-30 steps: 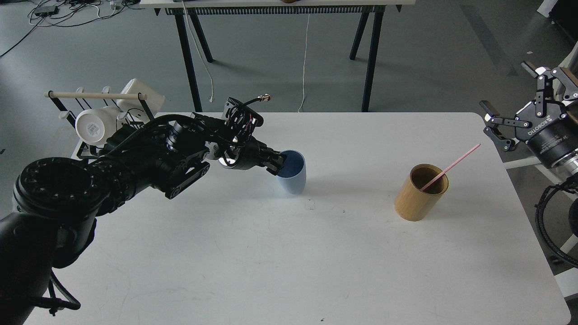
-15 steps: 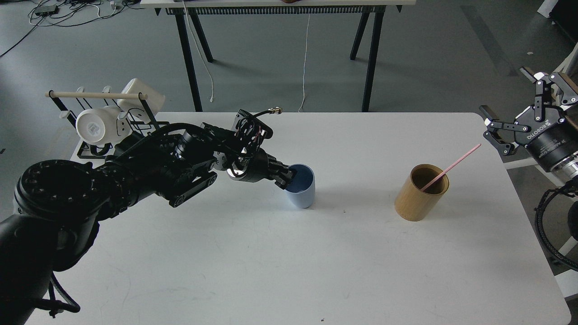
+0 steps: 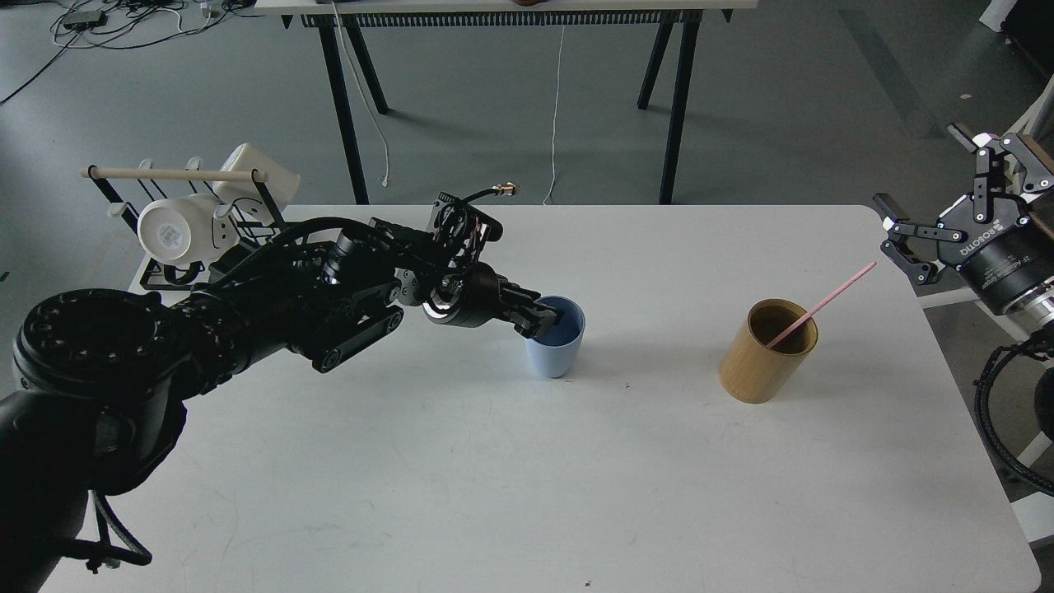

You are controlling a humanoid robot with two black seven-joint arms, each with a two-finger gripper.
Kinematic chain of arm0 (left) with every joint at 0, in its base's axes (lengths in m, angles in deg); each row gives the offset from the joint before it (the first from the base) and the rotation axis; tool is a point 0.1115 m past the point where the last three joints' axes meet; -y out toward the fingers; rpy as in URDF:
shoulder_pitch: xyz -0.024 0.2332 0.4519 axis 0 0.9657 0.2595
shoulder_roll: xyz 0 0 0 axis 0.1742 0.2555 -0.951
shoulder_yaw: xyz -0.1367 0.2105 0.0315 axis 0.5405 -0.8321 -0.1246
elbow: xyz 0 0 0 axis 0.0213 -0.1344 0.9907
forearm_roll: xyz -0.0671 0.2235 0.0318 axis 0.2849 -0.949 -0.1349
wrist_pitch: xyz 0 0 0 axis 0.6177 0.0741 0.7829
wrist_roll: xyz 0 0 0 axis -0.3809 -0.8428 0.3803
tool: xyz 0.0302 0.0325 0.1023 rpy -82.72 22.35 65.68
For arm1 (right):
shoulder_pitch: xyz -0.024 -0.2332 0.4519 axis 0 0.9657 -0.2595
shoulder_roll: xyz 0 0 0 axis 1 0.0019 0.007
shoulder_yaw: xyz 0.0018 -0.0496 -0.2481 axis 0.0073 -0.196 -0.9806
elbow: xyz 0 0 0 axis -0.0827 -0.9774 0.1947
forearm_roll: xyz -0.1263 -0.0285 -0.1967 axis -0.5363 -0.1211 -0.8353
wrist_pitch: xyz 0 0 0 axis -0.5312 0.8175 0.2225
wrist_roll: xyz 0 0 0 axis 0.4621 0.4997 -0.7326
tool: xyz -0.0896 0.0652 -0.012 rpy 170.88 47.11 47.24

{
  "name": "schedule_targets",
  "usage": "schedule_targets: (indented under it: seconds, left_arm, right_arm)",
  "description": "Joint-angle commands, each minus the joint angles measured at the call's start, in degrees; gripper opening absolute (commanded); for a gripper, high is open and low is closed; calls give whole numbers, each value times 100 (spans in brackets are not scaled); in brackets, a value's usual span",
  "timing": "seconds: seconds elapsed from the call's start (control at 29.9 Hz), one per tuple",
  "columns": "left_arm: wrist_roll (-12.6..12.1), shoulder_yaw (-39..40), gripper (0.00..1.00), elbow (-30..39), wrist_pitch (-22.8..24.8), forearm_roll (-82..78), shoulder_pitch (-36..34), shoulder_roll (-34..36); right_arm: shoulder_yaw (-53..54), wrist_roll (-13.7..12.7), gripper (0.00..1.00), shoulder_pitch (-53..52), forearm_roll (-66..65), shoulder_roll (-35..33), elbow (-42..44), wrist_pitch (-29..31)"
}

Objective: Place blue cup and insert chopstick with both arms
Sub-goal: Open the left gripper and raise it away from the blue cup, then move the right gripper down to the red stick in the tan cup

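Observation:
The pale-blue cup stands upright on the white table, near the middle. My left gripper is shut on the cup's left rim, one finger inside and one outside. The pink chopstick leans to the right out of the tan bamboo cylinder, right of the cup. My right gripper is open and empty, hovering beyond the table's right edge, above and to the right of the chopstick's top end.
A rack with a wooden bar holds white mugs at the table's back left. A second table's black legs stand behind. Cables hang beside my right arm.
My left gripper has carried the blue cup to the right and a little forward, and the cup now stands more upright. My right gripper has shifted slightly.

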Motion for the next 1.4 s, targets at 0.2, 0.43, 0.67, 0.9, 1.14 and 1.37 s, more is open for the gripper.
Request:
schedule_targets:
  seconds: [0.2,0.43,0.67,0.9,1.14,1.37]
  left_arm:
    - [0,1418,94,218,706,1117,115,639]
    - [0,2403,97,227,847,2735,826,833]
    - [0,3914,97,963,908,3457,1556,912]
    - [0,5154,98,1712,1168,3949,2198,930]
    - [0,5630,98,1712,1168,4415,2410,912]
    - [0,5630,98,1712,1168,4460,2550,930]
  right_arm:
    - [53,0,99,-175,-307,-105,-79,0]
    - [98,0,99,-869,-1166,-974,-456,-546]
    - [-130,0,99,-730,-4408,-1617,-1326,-3577]
    - [-833,0,98,-89,-5572,-1521,-1398,-5600]
    - [-1493,0,98,114,-5747,-722,-976,-5600]
    - [-1608,0,97,184,-5871,114,-457,-5600]
